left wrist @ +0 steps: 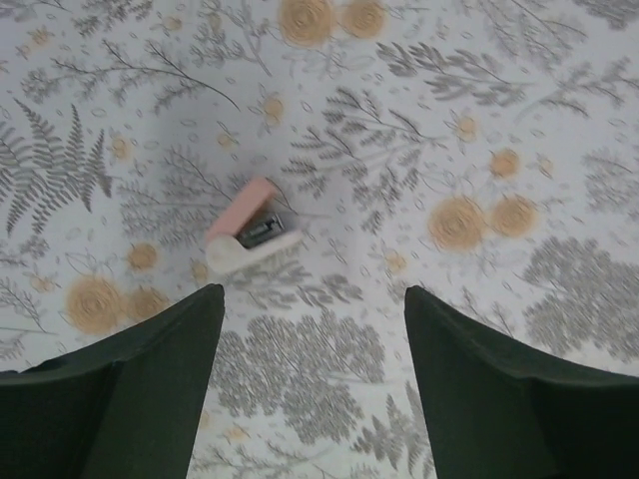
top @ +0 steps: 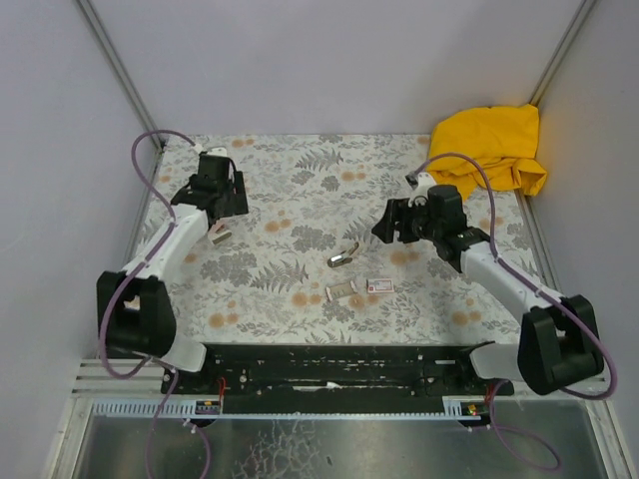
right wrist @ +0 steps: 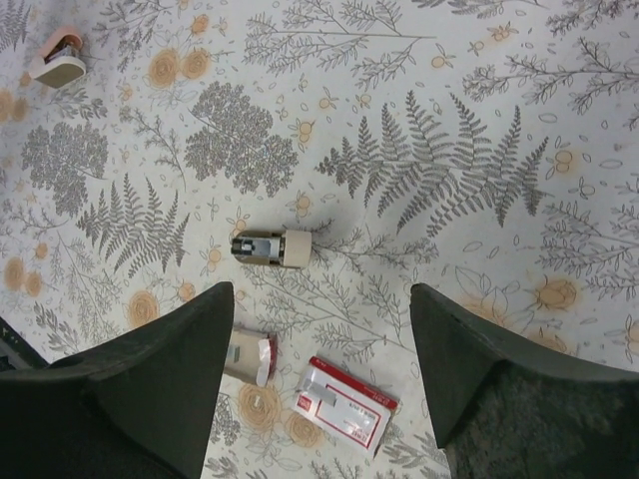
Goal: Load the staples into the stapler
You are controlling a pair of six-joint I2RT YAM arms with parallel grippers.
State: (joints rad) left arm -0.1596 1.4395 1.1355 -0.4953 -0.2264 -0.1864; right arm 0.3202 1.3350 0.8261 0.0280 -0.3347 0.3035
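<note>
Pale grey walls (top: 319, 60) close in the scene on three sides, with a metal post (top: 110, 60) in each far corner. We see a table (top: 290, 200) covered edge to edge by a cloth printed with grey ferns and orange flowers. A black rail (top: 329, 364) runs along its near edge. The left arm (top: 170, 249) and right arm (top: 499, 274), white with black joints, reach from that rail toward the far side. A crumpled yellow cloth (top: 489, 145) fills the far right corner.

The left gripper (left wrist: 313, 294) hangs with its jaws parted and nothing between them. The right gripper (right wrist: 321, 291) is likewise spread and empty.

The stapler (top: 342, 257), a silver channel with a cream end, lies near the middle of the table, left of the right gripper and untouched. A white box with red print (top: 378, 286) lies just near and right of it. A second box piece (top: 342, 291) lies beside that. We cannot make out loose staples.

A pink-and-cream piece (left wrist: 252, 228) rests by the left gripper. We cannot tell whether it belongs to the stapler.
</note>
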